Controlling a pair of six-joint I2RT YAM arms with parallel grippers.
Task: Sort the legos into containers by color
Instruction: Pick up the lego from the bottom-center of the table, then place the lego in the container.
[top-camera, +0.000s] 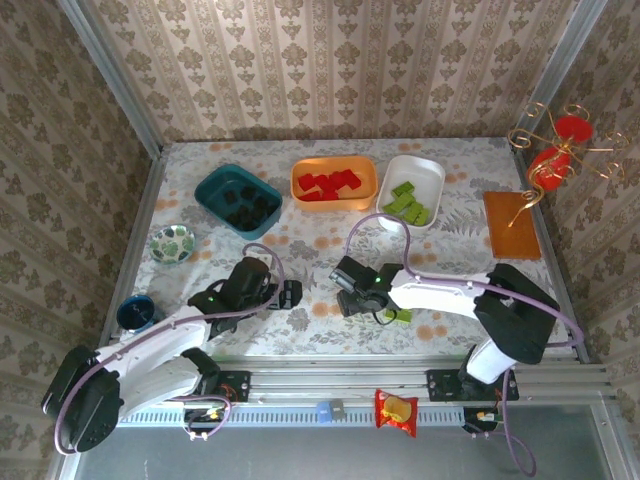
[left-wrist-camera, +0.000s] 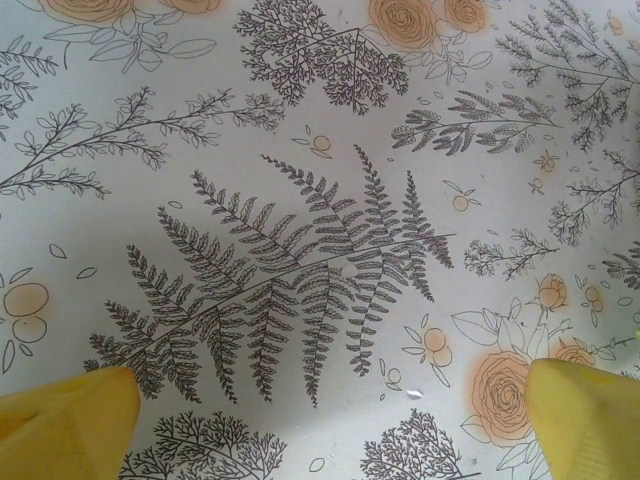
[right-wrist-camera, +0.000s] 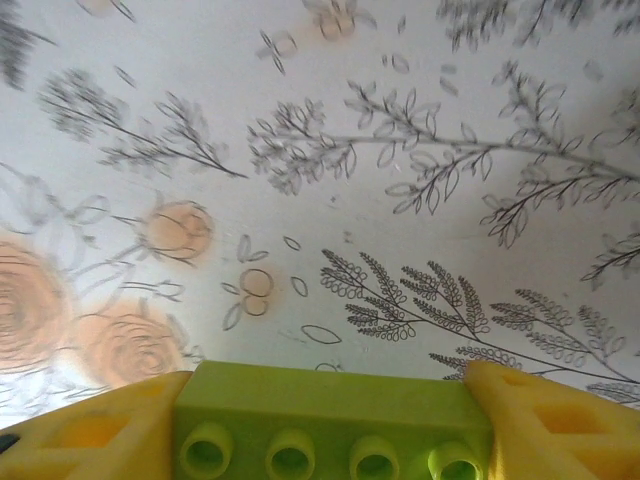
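Lime green brick (right-wrist-camera: 330, 400) sits clamped between the yellow fingers (right-wrist-camera: 90, 430) of the right gripper (right-wrist-camera: 325, 440), over the floral tablecloth (right-wrist-camera: 300, 150). Left gripper (left-wrist-camera: 330, 420) jaws stand wide apart, holding nothing.

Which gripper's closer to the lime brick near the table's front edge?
Right. The right gripper is right beside the lime brick; the left gripper hangs open over bare cloth to the brick's left.

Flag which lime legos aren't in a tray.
The lime green brick clamped between the right gripper's fingers, a row of four studs showing in the wrist view. Another lies on the cloth under the right arm. The other green bricks all lie in the white tray.
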